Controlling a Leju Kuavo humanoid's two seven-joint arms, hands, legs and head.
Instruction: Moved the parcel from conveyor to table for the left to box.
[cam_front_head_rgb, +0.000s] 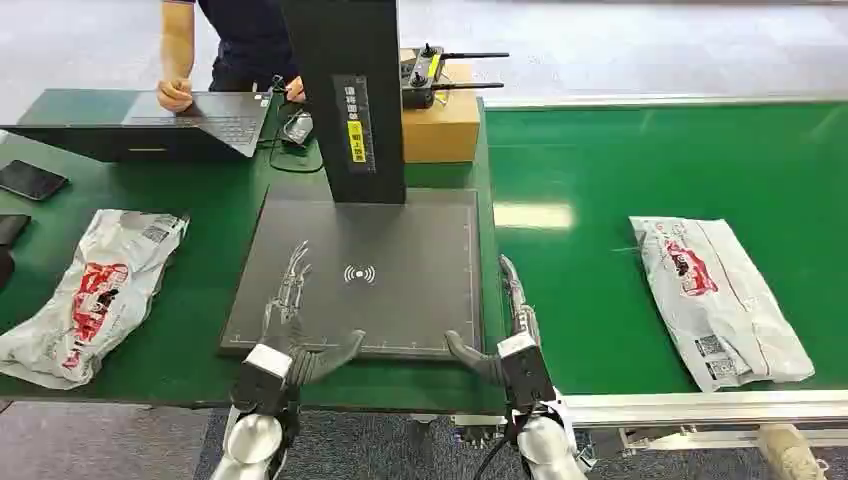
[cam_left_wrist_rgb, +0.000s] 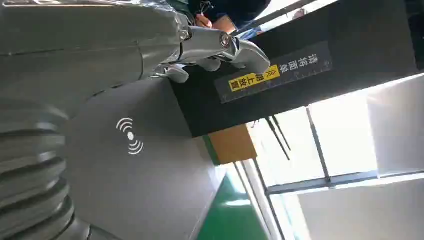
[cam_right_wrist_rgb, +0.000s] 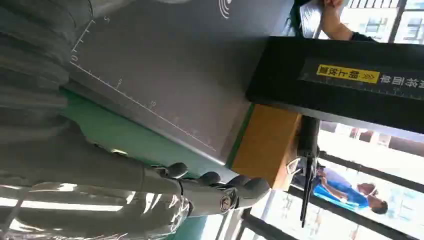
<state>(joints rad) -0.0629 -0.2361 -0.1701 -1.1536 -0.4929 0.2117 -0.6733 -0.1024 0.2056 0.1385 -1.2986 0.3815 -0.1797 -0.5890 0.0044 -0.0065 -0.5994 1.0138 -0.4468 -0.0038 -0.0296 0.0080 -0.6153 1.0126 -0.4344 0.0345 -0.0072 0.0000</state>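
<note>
The parcel (cam_front_head_rgb: 718, 298), a soft white poly mailer, lies flat on the conveyor (cam_front_head_rgb: 600, 300) well to the right of our right hand (cam_front_head_rgb: 512, 330); we judge it light, limp and slippery, best pinched at its near end. Both our right hand and left hand (cam_front_head_rgb: 287, 320) are open, holding nothing, at the scanner plate (cam_front_head_rgb: 400, 250) on the bench (cam_front_head_rgb: 200, 290). 1 more mailer (cam_front_head_rgb: 90, 290) lies left of our left hand.

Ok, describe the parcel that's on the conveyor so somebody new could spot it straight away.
Find the green conveyor belt right of the dark scanner pad. The white plastic parcel with red print lies flat there; its twin lies on the table left of the pad.
</note>
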